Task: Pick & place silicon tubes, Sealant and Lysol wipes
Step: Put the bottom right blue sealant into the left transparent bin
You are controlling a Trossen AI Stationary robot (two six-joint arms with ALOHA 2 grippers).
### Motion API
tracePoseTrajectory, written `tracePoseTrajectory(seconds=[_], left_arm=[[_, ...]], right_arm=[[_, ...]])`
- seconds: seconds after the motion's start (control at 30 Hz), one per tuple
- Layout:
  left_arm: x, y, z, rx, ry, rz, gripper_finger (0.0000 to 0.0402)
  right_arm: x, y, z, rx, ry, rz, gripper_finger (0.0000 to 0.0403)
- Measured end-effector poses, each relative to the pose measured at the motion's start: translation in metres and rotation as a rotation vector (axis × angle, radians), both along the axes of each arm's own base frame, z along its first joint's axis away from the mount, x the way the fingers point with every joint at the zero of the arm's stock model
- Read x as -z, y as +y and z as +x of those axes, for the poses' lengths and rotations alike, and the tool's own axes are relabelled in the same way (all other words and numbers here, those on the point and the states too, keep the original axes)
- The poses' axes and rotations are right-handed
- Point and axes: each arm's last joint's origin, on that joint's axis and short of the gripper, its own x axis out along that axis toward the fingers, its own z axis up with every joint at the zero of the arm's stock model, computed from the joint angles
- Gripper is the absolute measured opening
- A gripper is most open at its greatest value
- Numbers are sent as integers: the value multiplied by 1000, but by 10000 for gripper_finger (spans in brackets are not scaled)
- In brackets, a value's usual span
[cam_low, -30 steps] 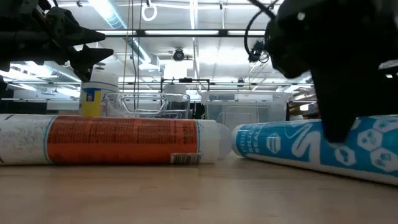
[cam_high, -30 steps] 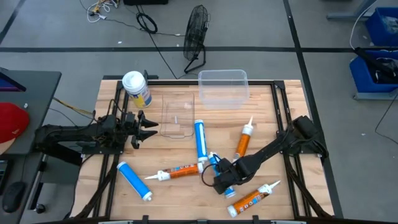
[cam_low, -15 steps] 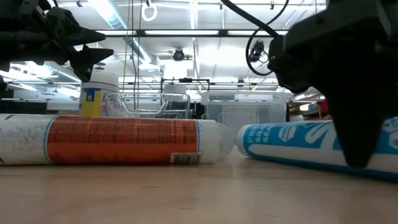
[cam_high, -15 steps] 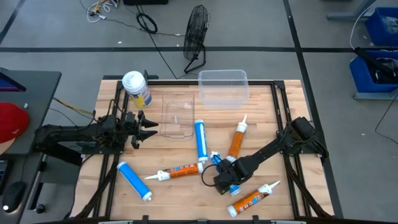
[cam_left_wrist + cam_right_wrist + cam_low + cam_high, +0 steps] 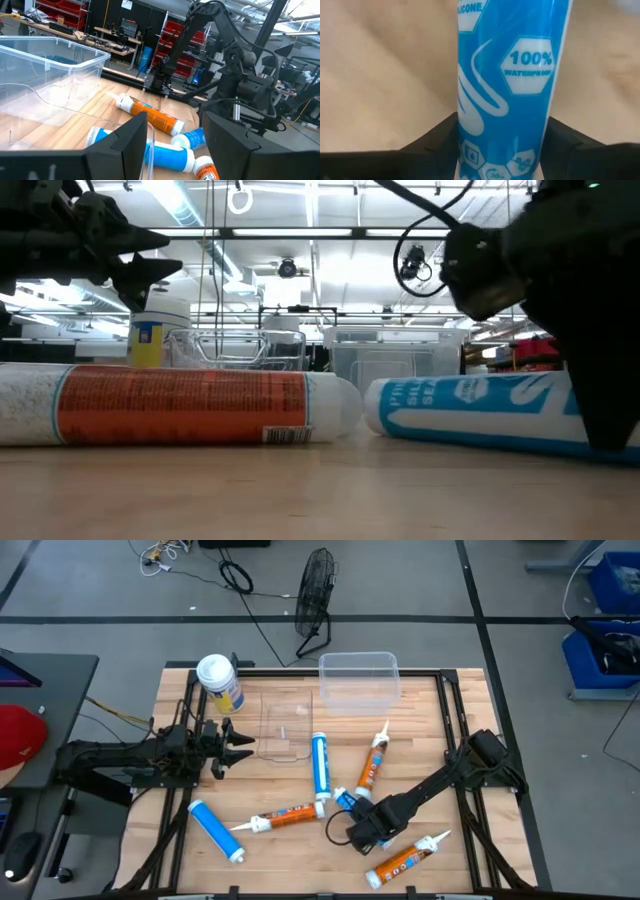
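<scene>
My right gripper [image 5: 352, 830] is shut on a blue silicone tube [image 5: 505, 75] near the table's front middle; both of the tube's ends show past it in the high view. Another blue tube [image 5: 320, 765], one more [image 5: 216, 831] and three orange sealant tubes [image 5: 290, 813] [image 5: 371, 766] [image 5: 405, 860] lie flat on the table. The Lysol wipes canister [image 5: 219, 681] stands upright at the far left. My left gripper [image 5: 240, 745] is open and empty above the table's left side. My right gripper pinches the blue tube's round body [image 5: 470, 135] between its two fingers [image 5: 432, 145], which lie across the tube. The fingers come from above, pointing almost straight down. In the low view the tube [image 5: 470, 410] lies along the table.
A clear plastic bin [image 5: 359, 680] stands at the far middle, with another clear container standing beside it. The orange tube [image 5: 180, 405] lies end to end with the held tube. A fan [image 5: 315, 595] stands on the floor beyond the table.
My right gripper has moved a little toward the right and shut on the blue tube, whose far end has slid leftward along the table. The orange tube beyond it and the orange tube at its left have been shoved toward the left.
</scene>
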Motion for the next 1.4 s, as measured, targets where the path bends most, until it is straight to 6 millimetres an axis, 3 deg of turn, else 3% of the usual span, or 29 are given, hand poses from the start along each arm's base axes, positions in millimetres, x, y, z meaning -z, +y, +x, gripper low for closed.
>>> tracePoseTrajectory(seconds=[0.33, 0.63, 0.9, 1.23, 1.4], left_arm=[[0, 0, 0, 0, -2, 0, 197], [-5, 0, 0, 9, -49, 9, 197], [-22, -6, -5, 151, -239, 159, 214], [-28, -7, -6, 106, -294, 125, 322], [-34, -7, -9, 116, -362, 81, 351]], right_arm=[[-36, 17, 4, -141, -86, -161, 200], [-64, 15, 7, -161, -193, -444, 200], [-83, -8, 47, -217, -460, -747, 200], [-108, -40, 104, -356, -712, -839, 200], [-121, -56, 121, -393, -819, -867, 200]])
